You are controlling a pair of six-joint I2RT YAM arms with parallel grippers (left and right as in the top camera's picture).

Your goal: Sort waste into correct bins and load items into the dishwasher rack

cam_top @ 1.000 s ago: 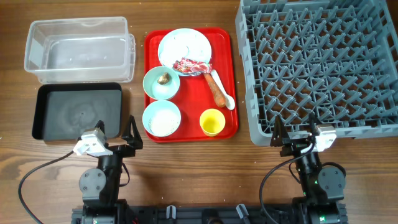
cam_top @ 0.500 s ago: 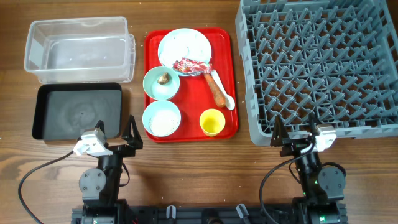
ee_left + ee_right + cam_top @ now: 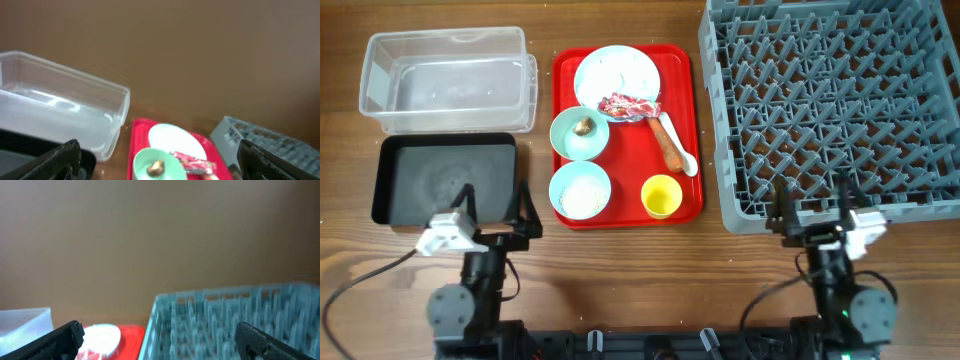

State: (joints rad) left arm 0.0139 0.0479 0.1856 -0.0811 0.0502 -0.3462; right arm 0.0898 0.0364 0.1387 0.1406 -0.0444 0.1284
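A red serving tray (image 3: 690, 120) holds a pale blue plate (image 3: 610, 68), a red-and-white wrapper (image 3: 630, 106), an orange carrot (image 3: 670, 148), a white spoon (image 3: 687, 160), a bowl (image 3: 568, 140) with a brown scrap (image 3: 583, 126), a bowl of white rice (image 3: 580, 190) and a yellow cup (image 3: 661, 196). A white tissue lies on the plate. The clear tub (image 3: 445, 80) and the black tray (image 3: 445, 180) lie at the left, both empty. The grey rack (image 3: 840, 100) is at the right, empty. My left gripper (image 3: 495, 205) is open in the air by the black tray. My right gripper (image 3: 812, 208) is open at the rack's front edge.
The left wrist view shows the tub (image 3: 60, 110), plate (image 3: 175, 140), scrap bowl (image 3: 145, 165), wrapper (image 3: 192, 162) and rack corner (image 3: 260, 137) between the open fingers (image 3: 160, 157). The right wrist view shows the rack (image 3: 225, 315) and plate (image 3: 102, 335) between the open fingers (image 3: 160, 339).
Both arms have moved. The left wrist has shifted a little to the left and the right wrist a little to the right. The things on the table have not moved.
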